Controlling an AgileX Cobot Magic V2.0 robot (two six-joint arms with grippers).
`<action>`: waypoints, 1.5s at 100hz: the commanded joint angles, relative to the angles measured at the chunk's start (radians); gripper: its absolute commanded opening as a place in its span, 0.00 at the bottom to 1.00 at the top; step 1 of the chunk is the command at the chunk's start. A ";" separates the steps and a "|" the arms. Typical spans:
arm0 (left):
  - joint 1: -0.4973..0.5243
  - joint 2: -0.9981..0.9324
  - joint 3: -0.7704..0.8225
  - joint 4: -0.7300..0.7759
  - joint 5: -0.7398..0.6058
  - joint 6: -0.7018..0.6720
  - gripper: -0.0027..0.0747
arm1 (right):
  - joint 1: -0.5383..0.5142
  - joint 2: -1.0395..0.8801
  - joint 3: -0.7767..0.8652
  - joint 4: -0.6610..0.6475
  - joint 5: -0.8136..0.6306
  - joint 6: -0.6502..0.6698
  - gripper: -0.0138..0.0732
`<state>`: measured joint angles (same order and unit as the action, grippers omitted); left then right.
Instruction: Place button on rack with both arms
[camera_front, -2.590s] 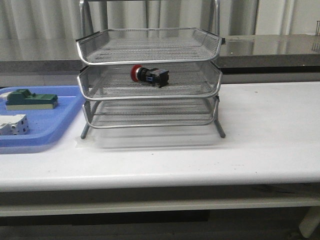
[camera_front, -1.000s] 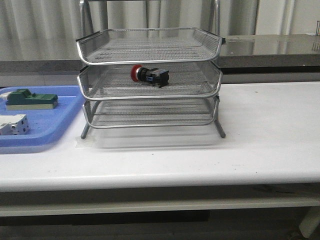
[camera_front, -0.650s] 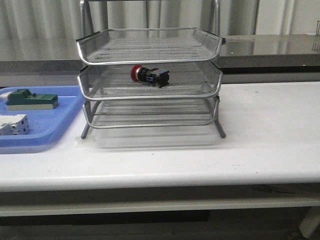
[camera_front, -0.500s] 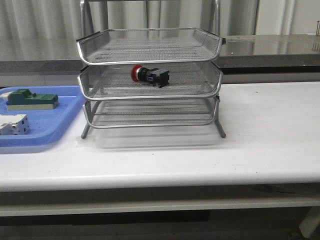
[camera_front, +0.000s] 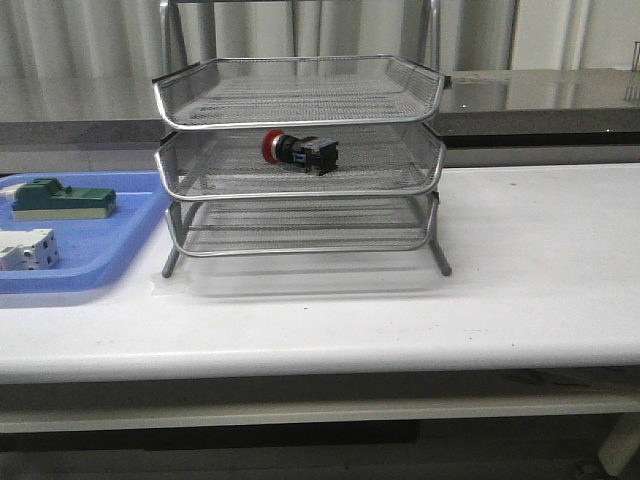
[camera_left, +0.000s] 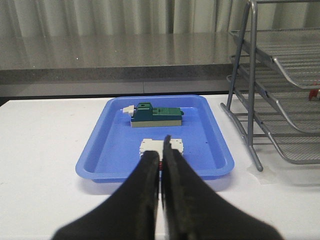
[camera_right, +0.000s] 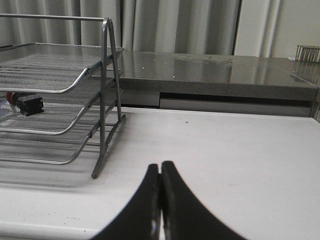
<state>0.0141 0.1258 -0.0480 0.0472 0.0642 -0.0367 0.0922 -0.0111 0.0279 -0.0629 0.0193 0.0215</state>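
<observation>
Lying on the rack's (camera_front: 300, 160) middle tier, the button (camera_front: 299, 151) shows no legible writing; both jaws closed, empty.

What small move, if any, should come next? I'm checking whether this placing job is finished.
Probably none beyond keeping both arms parked back. The button already lies on its side in the middle tier of the rack, with nothing gripping it. The left gripper and right gripper are both shut and empty, off to either side of the rack over the table.
</observation>
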 joint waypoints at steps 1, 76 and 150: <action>-0.004 -0.042 -0.002 0.004 -0.080 -0.012 0.04 | -0.006 -0.019 -0.016 -0.005 -0.088 -0.001 0.09; -0.060 -0.165 0.095 -0.005 -0.106 -0.032 0.04 | -0.006 -0.019 -0.016 -0.005 -0.088 -0.001 0.09; -0.060 -0.165 0.095 -0.005 -0.106 -0.032 0.04 | -0.006 -0.019 -0.016 -0.005 -0.088 -0.001 0.09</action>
<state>-0.0373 -0.0048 0.0009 0.0486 0.0419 -0.0590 0.0915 -0.0111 0.0296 -0.0629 0.0193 0.0215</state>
